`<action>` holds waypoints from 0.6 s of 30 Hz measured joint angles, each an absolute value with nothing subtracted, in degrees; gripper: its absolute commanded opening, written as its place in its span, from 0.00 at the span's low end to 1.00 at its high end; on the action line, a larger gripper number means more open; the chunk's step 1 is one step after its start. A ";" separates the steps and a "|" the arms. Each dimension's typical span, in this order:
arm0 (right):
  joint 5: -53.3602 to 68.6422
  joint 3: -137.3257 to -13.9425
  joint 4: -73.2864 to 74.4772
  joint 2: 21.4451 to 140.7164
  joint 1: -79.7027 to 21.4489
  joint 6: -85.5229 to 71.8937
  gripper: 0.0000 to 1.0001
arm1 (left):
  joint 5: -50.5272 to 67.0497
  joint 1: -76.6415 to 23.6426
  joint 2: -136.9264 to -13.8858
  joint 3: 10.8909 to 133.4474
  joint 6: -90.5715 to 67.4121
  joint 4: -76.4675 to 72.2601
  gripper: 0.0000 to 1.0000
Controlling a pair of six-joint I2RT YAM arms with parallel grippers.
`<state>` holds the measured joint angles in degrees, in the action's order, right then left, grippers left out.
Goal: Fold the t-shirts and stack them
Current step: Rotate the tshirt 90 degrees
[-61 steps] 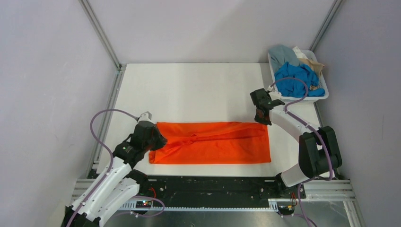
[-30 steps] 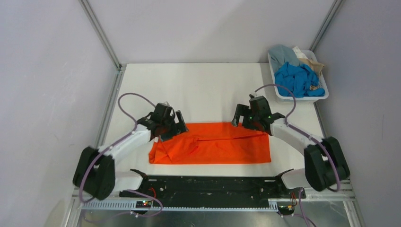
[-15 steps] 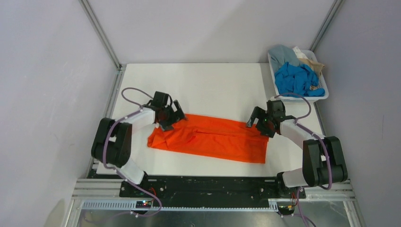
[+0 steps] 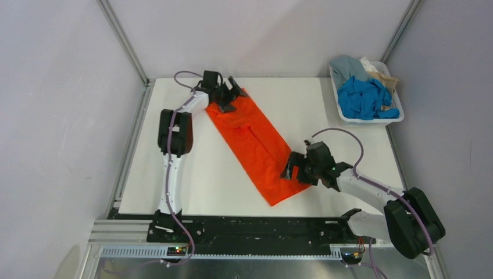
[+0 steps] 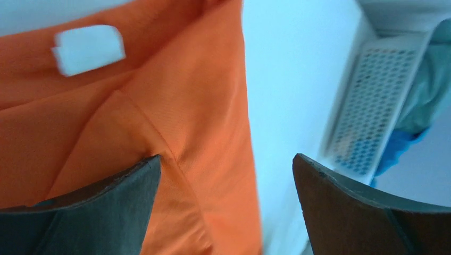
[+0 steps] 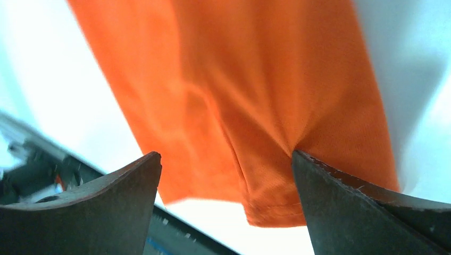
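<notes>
One orange shirt [image 4: 256,145]: folded strip on the table [image 4: 325,104]; slants from upper centre to lower centre of the overhead view
Left fingers [image 5: 85,218]: apart; at the strip's upper end, cloth beneath them
Right fingers [image 6: 80,212]: apart; at its lower end
Basket [image 4: 366,121]: upper right; blue shirt [image 4: 363,96] heaped inside

Two arms spread, jaws apart.
Left gripper [image 4: 228,94] reaches far, arm outstretched; right gripper [image 4: 297,168] sits near, elbow bent.
</notes>
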<state>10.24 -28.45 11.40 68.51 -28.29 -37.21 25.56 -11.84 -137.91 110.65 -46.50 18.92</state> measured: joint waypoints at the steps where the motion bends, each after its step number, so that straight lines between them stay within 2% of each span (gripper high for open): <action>1: 11.53 -27.62 10.44 68.05 -30.06 -37.74 0.97 | 26.98 -11.81 -141.10 115.22 -47.99 18.61 1.00; 5: 16.29 -26.35 2.13 70.67 -40.49 -40.93 0.96 | 32.38 -12.08 -155.50 137.19 -56.25 18.50 1.00; 7: 18.09 -26.37 -2.70 73.41 -45.93 -42.54 0.95 | 32.60 -12.49 -158.45 141.27 -59.64 17.34 1.00; 9: 19.11 -26.89 -6.15 75.88 -50.04 -43.57 0.96 | 31.90 -13.08 -159.24 141.82 -62.35 15.70 1.00; 13: 17.28 -30.89 -3.68 78.85 -55.46 -44.62 0.97 | 29.82 -14.20 -160.22 141.82 -67.31 9.52 1.00; 18: 10.33 -32.18 3.46 75.29 -56.25 -46.30 0.99 | 30.24 -15.27 -161.12 141.84 -70.04 4.16 1.00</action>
<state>10.33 -32.18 3.46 75.29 -56.25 -46.30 30.24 -15.27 -161.12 141.84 -70.04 4.16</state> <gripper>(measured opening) 0.986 0.995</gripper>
